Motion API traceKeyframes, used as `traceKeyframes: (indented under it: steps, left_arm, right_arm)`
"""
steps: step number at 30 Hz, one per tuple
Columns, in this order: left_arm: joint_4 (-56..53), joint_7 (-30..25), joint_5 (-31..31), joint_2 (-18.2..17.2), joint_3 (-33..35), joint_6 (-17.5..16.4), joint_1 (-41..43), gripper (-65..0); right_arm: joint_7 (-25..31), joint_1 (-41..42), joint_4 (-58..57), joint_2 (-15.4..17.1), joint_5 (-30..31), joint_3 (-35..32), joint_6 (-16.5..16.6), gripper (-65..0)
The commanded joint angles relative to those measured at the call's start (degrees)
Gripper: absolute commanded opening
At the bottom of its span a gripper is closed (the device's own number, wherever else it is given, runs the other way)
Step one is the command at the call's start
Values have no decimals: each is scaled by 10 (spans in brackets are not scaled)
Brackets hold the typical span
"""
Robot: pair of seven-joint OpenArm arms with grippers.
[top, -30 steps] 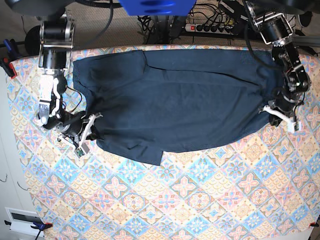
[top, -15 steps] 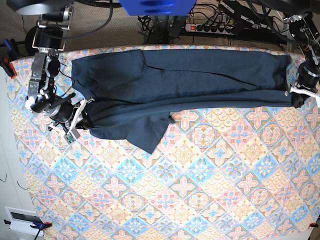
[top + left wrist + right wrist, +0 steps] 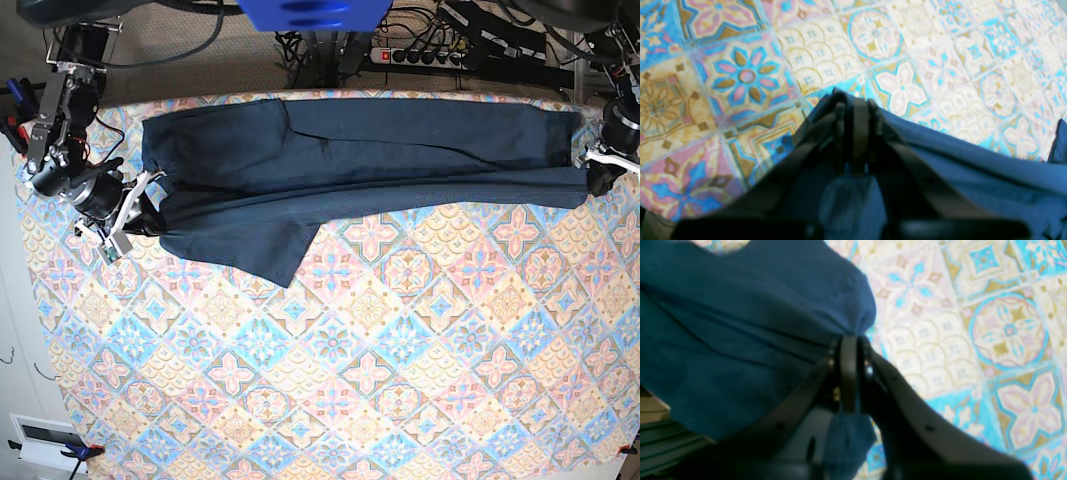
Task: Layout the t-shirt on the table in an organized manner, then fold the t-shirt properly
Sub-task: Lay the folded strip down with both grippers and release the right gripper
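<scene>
Along the far edge of the counter (image 3: pixel 380 400), the t-shirt (image 3: pixel 360 150) lay stretched into a long dark band, pulled taut between the two arms. The left gripper (image 3: pixel 600 172), at the right of the base view, was pressed together on one end of the cloth; its wrist view showed the dark fingers (image 3: pixel 853 133) closed tight, with navy fabric bunched at and below them. The right gripper (image 3: pixel 135 212) pinched the opposite end in the same way, a fold of cloth caught between its closed fingers (image 3: pixel 848 373) and a flap hanging below them.

Holding both ends apart this way seemed meant to carry the held edge across and fold the garment after it was laid flat, so I judged the layout step finished. One loose part (which part I could not tell) sagged down onto the patterned cloth near the right arm's end, below the stretched band, and would probably need straightening.

No brand, print or readable writing showed on the t-shirt in any view; a neck label, if there was one, was hidden. The counter's covering carried only floral tile patterns, no text.
</scene>
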Motion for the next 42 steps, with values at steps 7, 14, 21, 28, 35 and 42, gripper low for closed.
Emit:
traceKeyframes:
  steps: [7,14,21,28,35,42]
  left_arm:
    - [7,-13,72,-11,-2,0,7,-650]
    - [-38,94,123,-36,60,0,-38,-564]
    - [-40,107,122,-34,60,0,-49,-359]
    - [-38,112,86,-4,-7,0,-66,-343]
    - [-38,112,47,-3,-30,0,-64,-343]
    - [-38,112,-20,-3,-29,0,-62,-343]
  right_arm:
    - [-21,-34,8,22,5,0,-1,-642]
    - [-72,-42,10,22,-53,0,-1,-636]
    - [-70,-42,42,22,-73,6,-1,-453]
    - [-69,-37,79,20,-73,49,-1,-410]
    - [-70,37,78,-9,-73,-16,-1,-407]
    - [-69,137,10,-46,-113,-105,-1,-406]
